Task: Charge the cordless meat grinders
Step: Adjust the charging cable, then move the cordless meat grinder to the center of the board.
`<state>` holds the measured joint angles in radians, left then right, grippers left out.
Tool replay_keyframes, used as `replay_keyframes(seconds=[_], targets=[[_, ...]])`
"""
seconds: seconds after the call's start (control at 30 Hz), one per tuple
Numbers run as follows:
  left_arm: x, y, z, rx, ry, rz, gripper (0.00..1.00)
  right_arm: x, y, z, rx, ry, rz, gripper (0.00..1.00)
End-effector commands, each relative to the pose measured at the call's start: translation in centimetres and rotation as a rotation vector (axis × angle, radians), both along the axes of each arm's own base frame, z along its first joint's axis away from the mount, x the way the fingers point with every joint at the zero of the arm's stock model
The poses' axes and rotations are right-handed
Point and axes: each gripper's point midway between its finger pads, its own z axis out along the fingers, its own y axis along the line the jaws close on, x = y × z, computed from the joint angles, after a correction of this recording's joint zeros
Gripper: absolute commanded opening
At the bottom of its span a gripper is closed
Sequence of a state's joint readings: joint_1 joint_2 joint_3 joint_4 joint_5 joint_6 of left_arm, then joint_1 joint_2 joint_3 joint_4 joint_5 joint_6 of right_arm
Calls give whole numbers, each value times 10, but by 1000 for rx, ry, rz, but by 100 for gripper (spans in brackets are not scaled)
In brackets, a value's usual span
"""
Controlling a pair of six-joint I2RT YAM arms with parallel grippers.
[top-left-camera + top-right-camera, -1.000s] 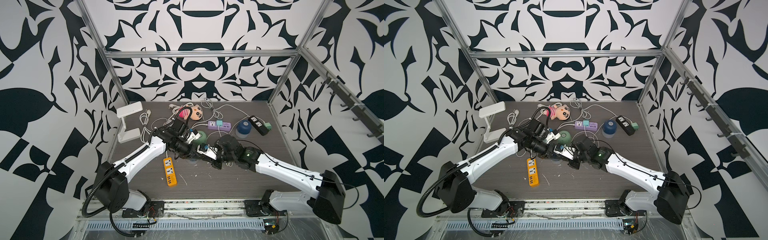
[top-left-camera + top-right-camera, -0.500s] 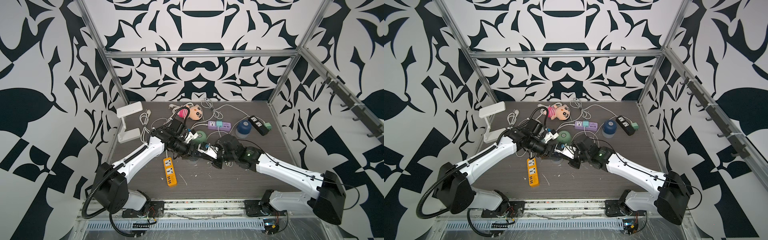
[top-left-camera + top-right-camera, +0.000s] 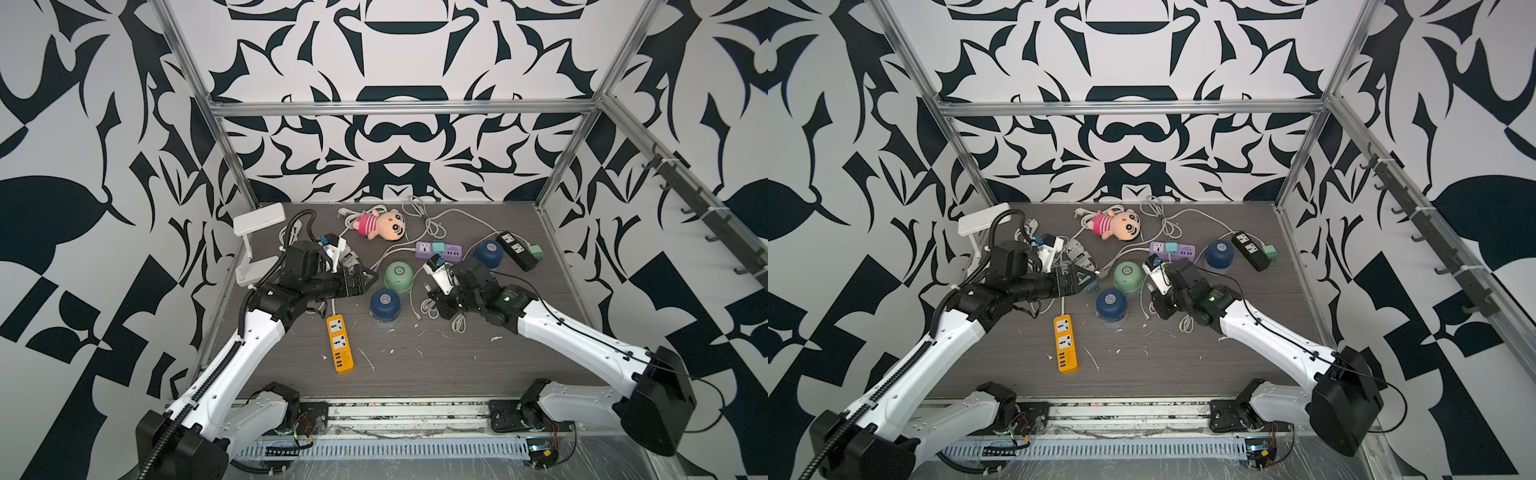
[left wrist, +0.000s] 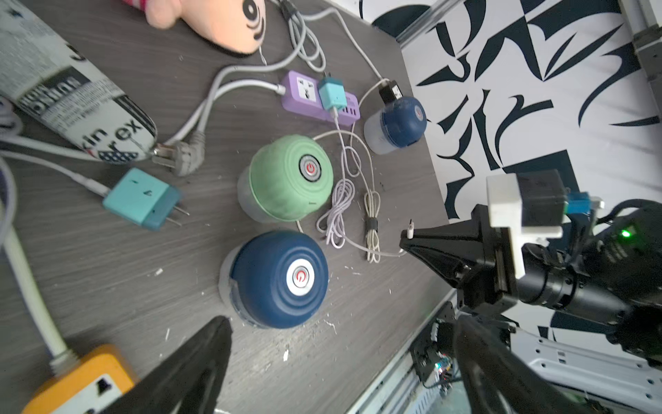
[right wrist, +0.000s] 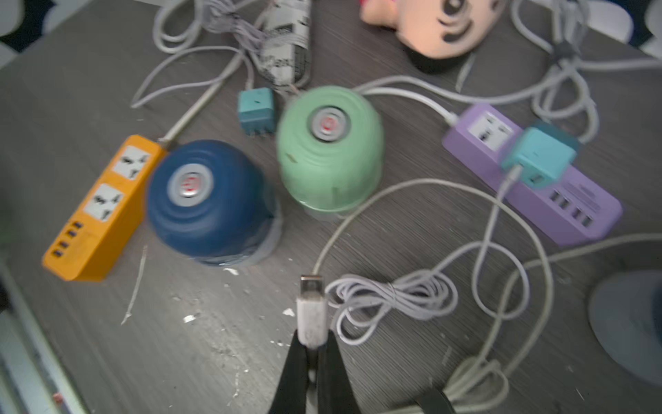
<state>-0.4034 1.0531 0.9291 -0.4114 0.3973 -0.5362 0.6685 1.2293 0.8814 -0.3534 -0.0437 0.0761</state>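
— The cordless meat grinders (image 3: 398, 275): where do the three stand?
— All upright on the table (image 3: 436, 365), in both top views. The mint green grinder (image 3: 1128, 277) and the near dark blue grinder (image 3: 1111, 306) stand just beside each other in the middle. The far dark blue grinder (image 3: 1219, 254) is well apart, next to the black power strip (image 3: 1250, 249).
— And the grippers?
— The left gripper (image 3: 366, 279) hovers just left of the middle pair, its jaws spread wide with nothing in them. In the left wrist view the near dark blue grinder sits just ahead of its two fingers (image 4: 200, 358). The right gripper (image 5: 313, 340) is on the pair's other side. It is pinched tight on the white plug (image 5: 311, 308) of a charging cable, and the plug's tip points toward the pair.
— What's in the way?
— Coiled cables (image 4: 338, 211) lie between the right gripper and the pair. A loose teal adapter (image 4: 141, 199) lies on the table near the left gripper and the mint green grinder, prongs bare. The orange power strip (image 3: 340, 344) lies toward the front, near the near dark blue grinder. Farther back, the purple power strip (image 3: 454, 252) carries a plugged teal adapter (image 3: 438, 248). A plush doll (image 3: 380, 226) and a newspaper-print roll (image 4: 71, 96) lie beyond.
— Is any grinder connected?
— I see no plug in any of them.
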Motion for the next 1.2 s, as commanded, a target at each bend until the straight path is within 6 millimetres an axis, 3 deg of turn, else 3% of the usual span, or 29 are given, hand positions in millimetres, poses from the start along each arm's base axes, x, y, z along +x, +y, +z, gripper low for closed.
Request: replay_keyframes(seconds=[0.0,0.1,0.13,0.17,0.3,0.67,0.93,1.17], targets=[[27,7,-14,54,6,86,99,17,-39,10,-55,-27,-224,0],[34,7,-49,123,139,86,99,25,-57,11,-50,-26,-304,0],[34,5,-55,125,160,81,99,25,-58,12,-50,-25,-310,0],[37,2,-73,134,209,75,99,25,-57,12,-48,-22,-308,0],[41,-6,-96,87,247,82,99,20,-49,5,-9,22,-291,0],[51,-39,-118,19,281,28,99,14,-23,-33,96,191,-292,0],[37,-53,-129,35,298,-16,99,15,-17,-40,118,219,-295,0],[4,-62,-127,23,330,-63,99,16,-18,-42,115,219,-300,0]])
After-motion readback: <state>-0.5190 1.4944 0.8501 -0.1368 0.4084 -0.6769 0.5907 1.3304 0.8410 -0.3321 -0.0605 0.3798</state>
